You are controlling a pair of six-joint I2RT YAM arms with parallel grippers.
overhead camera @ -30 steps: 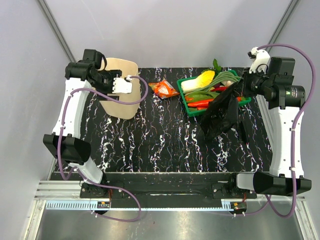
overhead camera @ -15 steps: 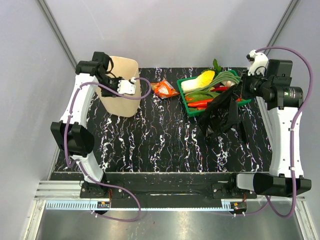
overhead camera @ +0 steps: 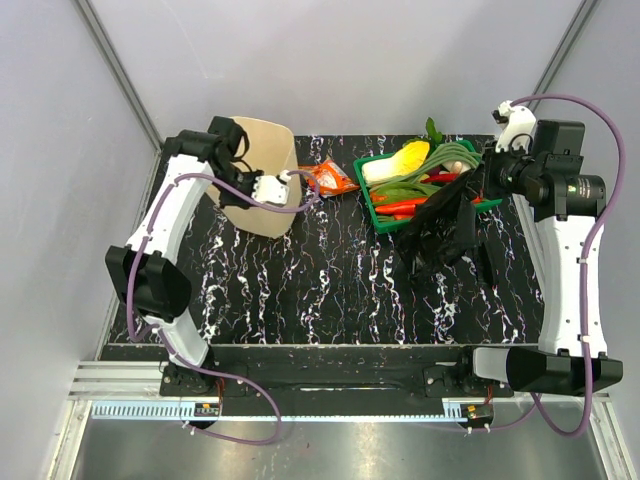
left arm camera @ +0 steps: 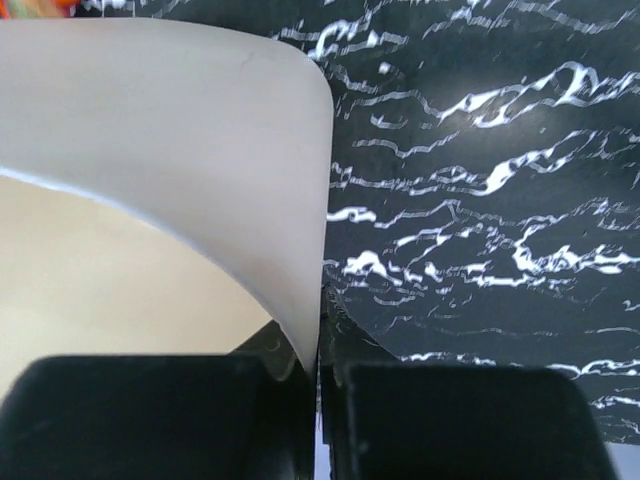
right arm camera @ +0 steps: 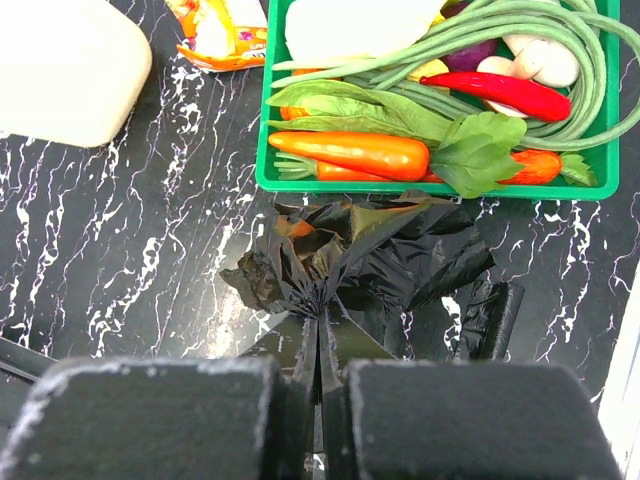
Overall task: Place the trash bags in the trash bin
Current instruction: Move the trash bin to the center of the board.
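Currently, left claw (left arm camera: pixel 318 345) pinching trash bin (left arm camera: pixel 170 140) rim, trash bag (right arm camera: pixel 400 262) dangling from clamped right claw (right arm camera: pixel 320 350)

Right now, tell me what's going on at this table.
Both arms are busy. The left gripper is shut on the wall of the cream trash bin at the far left of the table. The right gripper is shut on a bunched black trash bag, which hangs beside the green tray of vegetables. The bag is not in the bin yet.
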